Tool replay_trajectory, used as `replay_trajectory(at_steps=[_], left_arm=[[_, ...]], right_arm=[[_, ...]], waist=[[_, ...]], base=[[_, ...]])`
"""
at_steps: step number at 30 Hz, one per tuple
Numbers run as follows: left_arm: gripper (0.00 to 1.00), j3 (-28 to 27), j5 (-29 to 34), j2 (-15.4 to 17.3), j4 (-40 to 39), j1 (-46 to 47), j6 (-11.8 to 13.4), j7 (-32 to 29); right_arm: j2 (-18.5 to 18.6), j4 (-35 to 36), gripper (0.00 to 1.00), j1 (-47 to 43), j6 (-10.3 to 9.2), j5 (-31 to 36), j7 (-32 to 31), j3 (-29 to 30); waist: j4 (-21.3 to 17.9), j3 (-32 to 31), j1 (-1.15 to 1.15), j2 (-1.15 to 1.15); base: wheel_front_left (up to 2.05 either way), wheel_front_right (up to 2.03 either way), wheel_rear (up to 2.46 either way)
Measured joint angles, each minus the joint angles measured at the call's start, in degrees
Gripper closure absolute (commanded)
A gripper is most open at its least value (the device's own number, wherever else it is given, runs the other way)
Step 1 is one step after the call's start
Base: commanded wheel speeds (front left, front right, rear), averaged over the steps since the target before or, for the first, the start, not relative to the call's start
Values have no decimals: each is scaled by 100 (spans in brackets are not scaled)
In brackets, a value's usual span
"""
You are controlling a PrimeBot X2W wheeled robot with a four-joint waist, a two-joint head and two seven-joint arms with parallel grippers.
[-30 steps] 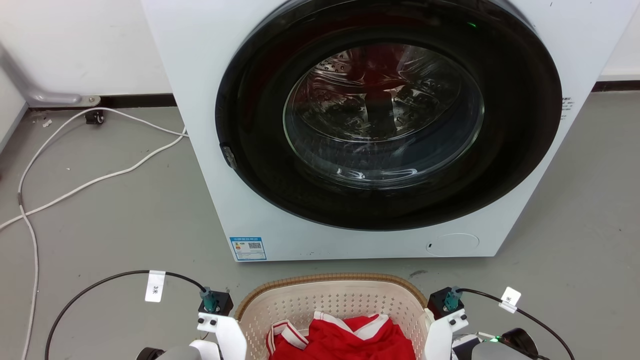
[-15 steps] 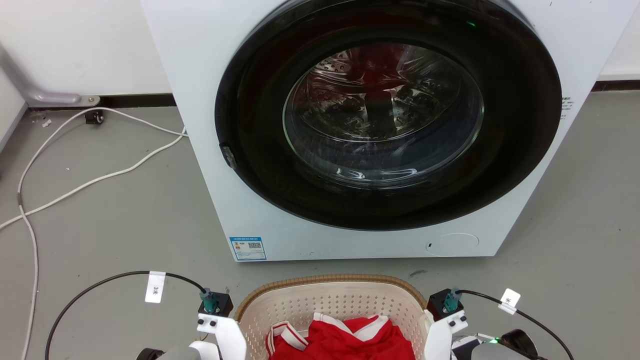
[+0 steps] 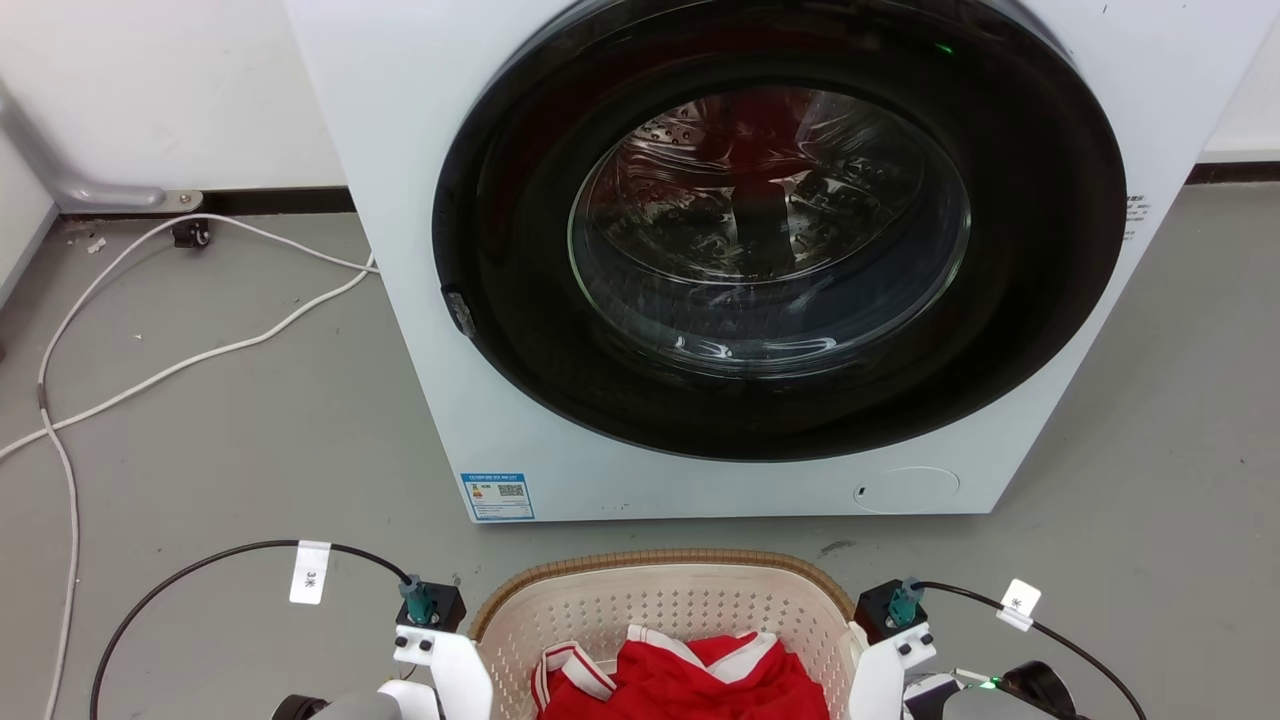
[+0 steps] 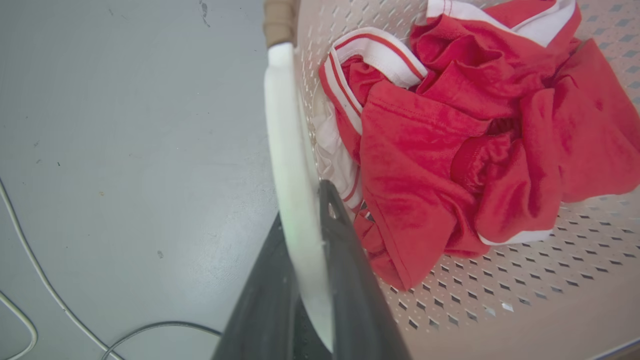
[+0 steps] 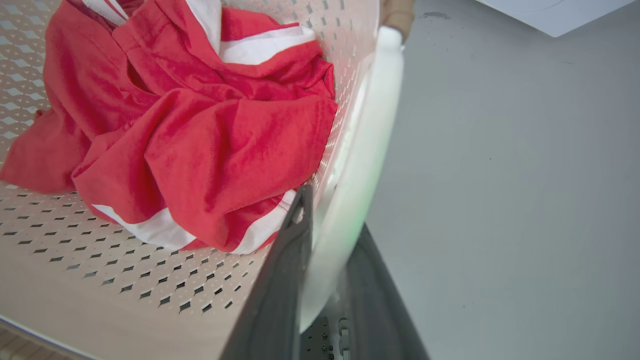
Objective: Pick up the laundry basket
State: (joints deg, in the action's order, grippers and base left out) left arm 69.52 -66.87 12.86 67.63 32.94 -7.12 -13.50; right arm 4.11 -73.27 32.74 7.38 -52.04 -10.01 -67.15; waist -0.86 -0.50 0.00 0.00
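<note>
A grey floor (image 3: 250, 450) is spread before a white washing machine (image 3: 420, 300). The laundry basket (image 3: 660, 560) is set just in front of it, between the two arms, with a red garment (image 3: 700, 680) lying inside. Its handle-to-handle axis is judged to run from one gripper to the other, so neither arm is favoured. The left gripper (image 4: 302, 210) is closed narrowly over the white left handle (image 4: 282, 125), one finger inside the wall and one outside. The right gripper (image 5: 332, 212) is clamped likewise on the right handle (image 5: 380, 100). A level, straight-up lift by both arms together is called for.
</note>
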Motion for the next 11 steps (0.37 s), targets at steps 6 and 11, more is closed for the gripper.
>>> replay_trajectory(at_steps=[6,11], left_arm=[[100,55,-62,1,2,10,0,7],[100,93,-99,1,8,17,0,8]], right_arm=[[2,-9,100,10,0,-71,16,-62],[4,-12,100,12,0,-115,16,-113]], waist=[[-6,-1,0,0],[-5,-3,0,0]], base=[[0,0,0],[0,0,0]])
